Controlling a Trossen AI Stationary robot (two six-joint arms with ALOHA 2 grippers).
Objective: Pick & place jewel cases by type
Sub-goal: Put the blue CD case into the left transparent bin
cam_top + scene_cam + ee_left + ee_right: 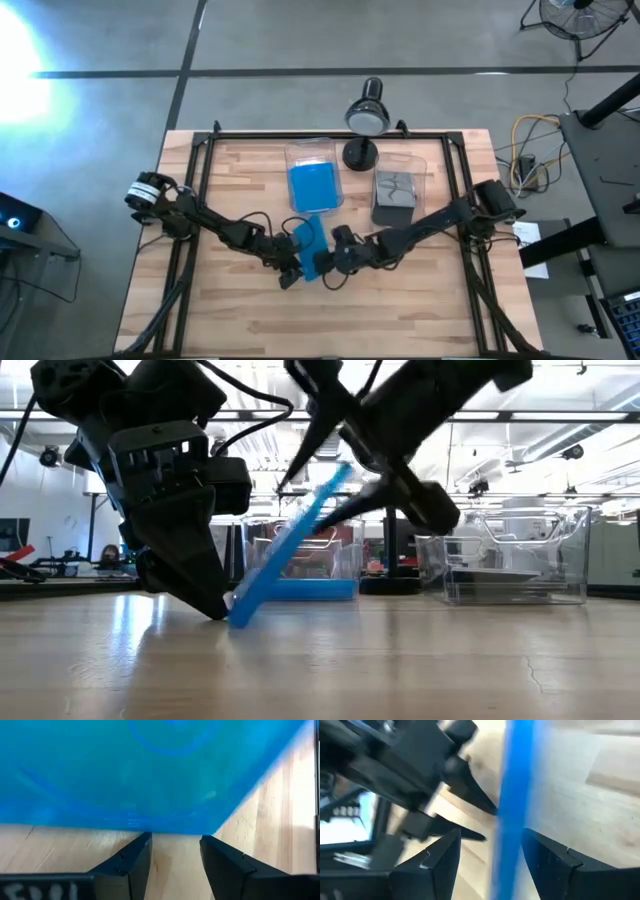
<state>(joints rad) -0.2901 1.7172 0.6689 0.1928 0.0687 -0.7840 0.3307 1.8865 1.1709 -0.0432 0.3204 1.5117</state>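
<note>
Centrally on the wooden worktop (240,310), a translucent blue jewel case (290,545) stands tilted on one edge, its lower edge touching the wood and its upper edge leaning toward the right, as the low view shows. The left hand (290,268) is down at the case's lower edge, its dark fingers (127,865) parted and resting on the wood, with the blue edge just at their tips; it does not clamp the case. The right hand (335,262) meets the same case from the other side: in its wrist view the blue edge runs up between its two parted fingers (432,865), and whether they press on it or only straddle it I cannot tell. Toward the far edge of the worktop stand two clear bins side by side. The left clear bin (312,150) holds blue jewel cases (314,186), lying flat. The right clear bin (402,162) holds dark jewel cases (394,196). Between the bins at the far edge sits a black desk lamp (365,118), its round base on the wood and its head turned past the worktop's far edge. Both arms reach in from the left and right sides and come together at the tilted case, around the middle of the worktop.
</note>
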